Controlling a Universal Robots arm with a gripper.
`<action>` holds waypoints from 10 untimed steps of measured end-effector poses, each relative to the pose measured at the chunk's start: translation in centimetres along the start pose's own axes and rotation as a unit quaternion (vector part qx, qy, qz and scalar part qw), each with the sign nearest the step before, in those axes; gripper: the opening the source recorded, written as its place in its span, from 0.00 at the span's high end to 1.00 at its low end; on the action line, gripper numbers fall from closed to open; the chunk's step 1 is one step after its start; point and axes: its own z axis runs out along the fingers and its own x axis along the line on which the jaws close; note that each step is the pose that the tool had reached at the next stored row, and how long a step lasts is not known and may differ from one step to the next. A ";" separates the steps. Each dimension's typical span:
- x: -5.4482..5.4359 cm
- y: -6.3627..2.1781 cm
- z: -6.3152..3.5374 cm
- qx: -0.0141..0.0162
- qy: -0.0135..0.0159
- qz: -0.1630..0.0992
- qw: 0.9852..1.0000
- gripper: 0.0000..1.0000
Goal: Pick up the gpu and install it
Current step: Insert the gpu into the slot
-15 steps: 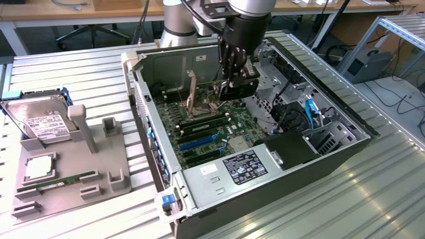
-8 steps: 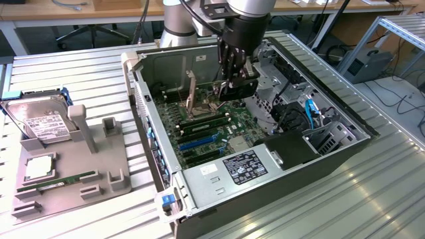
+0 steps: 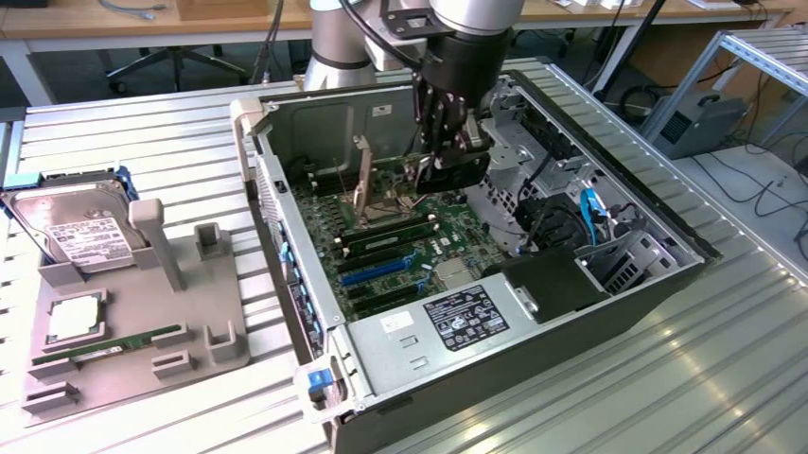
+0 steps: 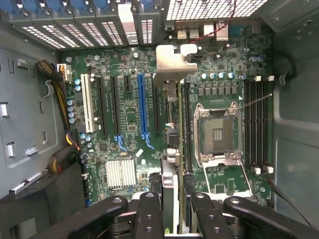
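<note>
The exterior view shows the case (image 3: 555, 369) lying open on the slatted counter (image 3: 707, 378), with the arm reaching down into it from above. The end effector (image 3: 448, 159) hangs over the middle of the case, closed on the gpu (image 3: 457, 174), which shows here as a dark block under the fingers, above the motherboard (image 3: 404, 248).

The wrist view looks straight down into the case and shows the grip better. The end effector (image 4: 172, 201) has one finger (image 4: 149, 214) on each flat side of the gpu (image 4: 171, 172). The card is seen edge-on, upright, and its pale bracket (image 4: 172, 62) points at the case's rear slot covers (image 4: 94, 30). The card lies along the expansion slots, between the blue slot (image 4: 142, 104) and the CPU socket (image 4: 219, 132). I cannot tell whether its lower edge touches a slot.

Inside the case, the motherboard (image 4: 124, 119) also carries a finned heatsink (image 4: 121, 173) and the memory slots (image 4: 256, 124). In the exterior view, the power supply (image 3: 461, 317) sits in the case's near corner, and a drive cage (image 3: 619, 265) with a blue cable (image 3: 588, 213) sits along its far side.

Outside the case, to the exterior view's left, a grey fixture (image 3: 189, 303) holds a hard drive (image 3: 76, 236), a square chip (image 3: 74, 317) and a green memory stick (image 3: 108, 345).
</note>
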 end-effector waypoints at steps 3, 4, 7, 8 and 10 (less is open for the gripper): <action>0.1 0.00 0.03 0.000 0.000 0.000 1.000 0.73; 0.1 0.00 0.03 0.000 0.000 0.000 1.000 0.73; 0.2 0.00 0.05 0.000 0.000 0.000 1.000 0.73; 0.2 -0.01 0.07 0.000 0.000 0.000 1.000 0.73; 0.2 -0.01 0.08 0.000 0.000 0.000 1.000 0.73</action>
